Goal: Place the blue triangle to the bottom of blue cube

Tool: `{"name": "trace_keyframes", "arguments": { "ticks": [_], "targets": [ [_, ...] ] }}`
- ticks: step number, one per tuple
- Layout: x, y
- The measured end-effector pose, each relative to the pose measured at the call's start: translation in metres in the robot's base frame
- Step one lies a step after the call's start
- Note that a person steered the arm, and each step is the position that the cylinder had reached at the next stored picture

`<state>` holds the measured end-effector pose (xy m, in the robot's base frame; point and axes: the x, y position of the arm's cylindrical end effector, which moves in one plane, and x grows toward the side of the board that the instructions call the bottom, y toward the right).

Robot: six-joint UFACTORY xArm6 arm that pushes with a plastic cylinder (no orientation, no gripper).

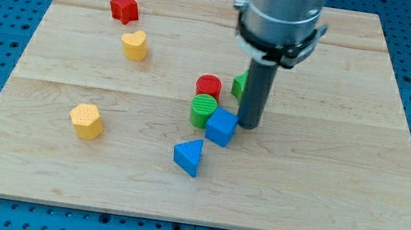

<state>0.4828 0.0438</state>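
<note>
- Lying on the tabletop [324, 188], the blue triangle [188, 157] sits toward the view's bottom-left of the blue cube [221, 126], just beside it with a small gap.
- Green cylinder [203, 110] touches the cube's left; red cylinder [209, 86] lies behind it.
- My tip [249, 125] stands just right of the cube; there is no hand, only a rod.
- Another green block [239, 85] peeks out left of the rod.

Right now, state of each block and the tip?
blue triangle: below-left of blue cube, apart
blue cube: touching green cylinder
green cylinder: upright, in front of red cylinder
red cylinder: upright
green block: partly hidden by rod
my tip: right of blue cube
</note>
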Motion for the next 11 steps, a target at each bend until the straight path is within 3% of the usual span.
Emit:
{"name": "trace_keyframes", "arguments": {
  "ticks": [2, 3, 5, 7, 9, 11],
  "targets": [
    [0.017, -0.019],
    [0.010, 0.012],
    [0.134, 0.002],
    [0.119, -0.107],
    [0.072, -0.082],
    [0.065, -0.056]
  ]
}}
